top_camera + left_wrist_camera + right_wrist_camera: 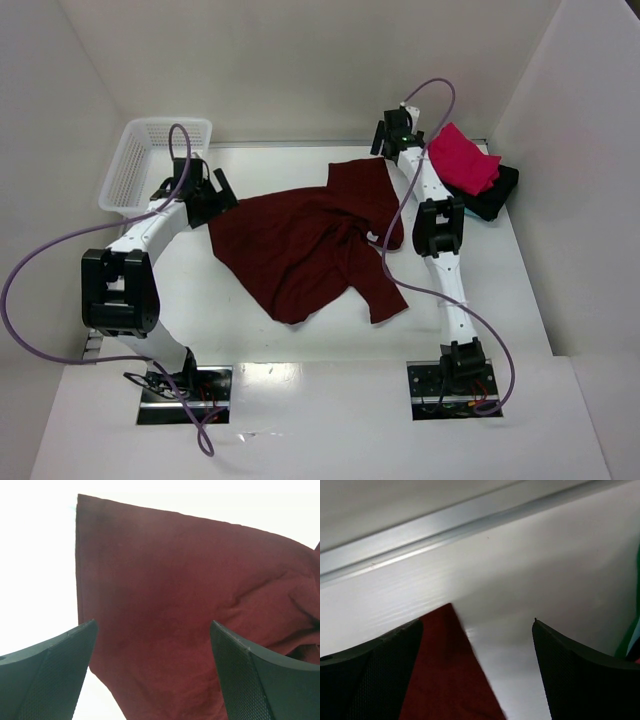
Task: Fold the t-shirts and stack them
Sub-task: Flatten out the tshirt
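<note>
Maroon t-shirt (300,250): lies unfolded and rumpled in the middle of the bench (250,345), with creases bunched toward its right side.
Handling: soft, light, limp cloth. It will sag and drag when lifted and it keeps no shape of its own. It is probably not slippery and not fragile.
Where to take hold: probably two outer corners or edge points well apart, pinched through one layer, so the cloth can be pulled flat before a fold.
Long axis: runs on a diagonal from right of centre in the upper frame down to the lower middle. A flap sticks out at the lower right. I cannot tell which end is the collar.
Left jaws: spread wide and holding nothing, at the shirt's left edge in the top view. In the left wrist view the cloth fills the gap between them and a square corner sits at the upper left.
Right jaws: also parted and empty, at the shirt's upper right end. In the right wrist view a pointed maroon corner lies just inside the left-hand finger.
Stack: a folded pink-red shirt (463,158) sits on a black shirt (497,192) at the upper right, beside the right arm.
Basket (165,123): white lattice, at the upper left, behind the left arm.
Step, by my reading: lining up to grasp the shirt; no fold has been made yet.
</note>
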